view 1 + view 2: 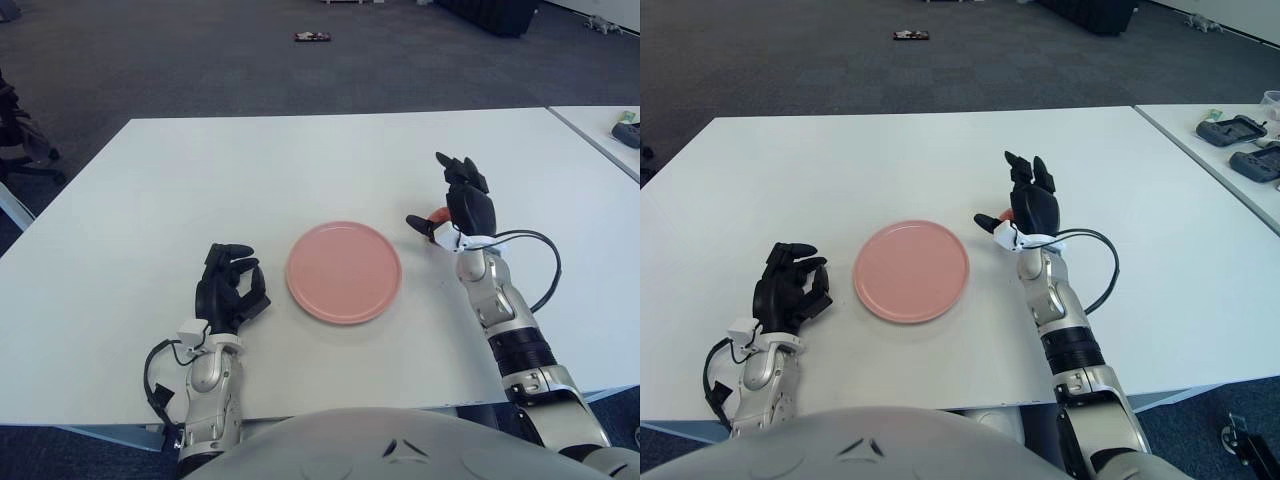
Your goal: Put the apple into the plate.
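White surface (200, 170) in carpeted office; pink plate (344, 271) at centre, empty. Apple (440, 214) just right of plate, mostly hidden behind right robot hand (455, 208); only red sliver shows. You want fingers wrapped fully round fruit before lifting; round skin likely slips under a shallow pinch. Right robot hand: fingers (458, 167) spread upright over apple, thumb out toward plate, not visibly clamped; contact uncertain. Left robot hand (230, 290) idle left of plate, fingers curled, holding nothing.
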